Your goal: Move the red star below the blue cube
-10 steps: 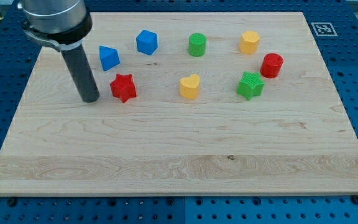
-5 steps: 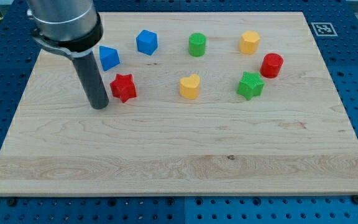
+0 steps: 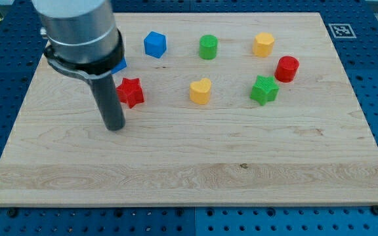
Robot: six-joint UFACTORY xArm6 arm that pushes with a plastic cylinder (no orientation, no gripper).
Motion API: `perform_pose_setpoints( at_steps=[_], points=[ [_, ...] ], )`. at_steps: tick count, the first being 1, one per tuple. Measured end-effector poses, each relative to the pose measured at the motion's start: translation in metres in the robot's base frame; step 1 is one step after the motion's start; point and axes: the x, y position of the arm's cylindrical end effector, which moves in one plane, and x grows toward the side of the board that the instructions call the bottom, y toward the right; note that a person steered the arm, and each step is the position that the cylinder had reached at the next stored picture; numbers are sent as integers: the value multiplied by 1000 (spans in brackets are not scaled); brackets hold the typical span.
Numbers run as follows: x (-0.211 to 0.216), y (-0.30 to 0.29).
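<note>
Rod tip [image 3: 115,127] has slid nearer and rightward, now just near-left of the red star [image 3: 130,92]. Star unmoved on the tabletop [image 3: 189,170]; blue cube [image 3: 155,44] sits farther right. No jaws exist here to judge.

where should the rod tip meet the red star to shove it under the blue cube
Probably the red star block's left-facing side, pushing toward the view's right, since the blue cube block sits up and right of it. My tip is now just below-left of the star.

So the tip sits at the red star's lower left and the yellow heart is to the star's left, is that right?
Not quite: the camera view shows the yellow heart to the right of the red star, not its left. My tip does sit at the star's lower left.
</note>
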Motion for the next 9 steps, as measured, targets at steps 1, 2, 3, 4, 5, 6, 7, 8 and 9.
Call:
perform_pose_setpoints(
  at_steps=[1, 2, 3, 4, 5, 6, 7, 8, 9],
  points=[
    [-44, -16],
    [-78, -17],
    [-99, -13],
    [-102, 0],
    [-97, 0],
    [-81, -1],
    [-58, -2],
    [-42, -3],
    [-19, 9]
  ],
)
